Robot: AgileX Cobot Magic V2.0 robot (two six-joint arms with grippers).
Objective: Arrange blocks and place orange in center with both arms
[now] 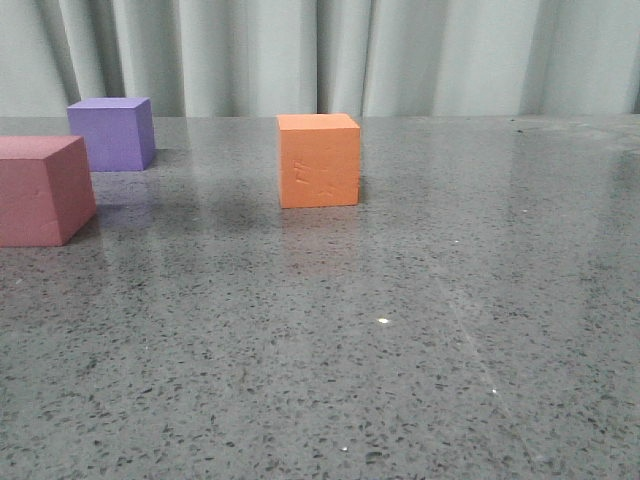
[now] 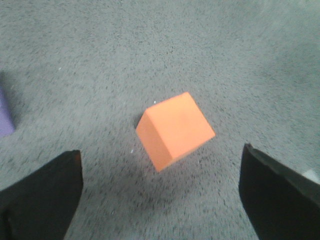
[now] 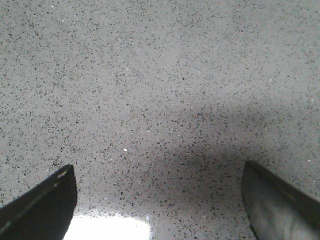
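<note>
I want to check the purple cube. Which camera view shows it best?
The front view: the purple cube stands whole, far left, behind the pinkish-red cube. The left wrist view catches only its edge; the right wrist view shows none.

pinkish-red cube and purple cube are cut off by frame edges.

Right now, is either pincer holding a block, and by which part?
Nothing is held. The left pincer is open above the orange cube, not touching it. The right pincer is open over bare table.
</note>
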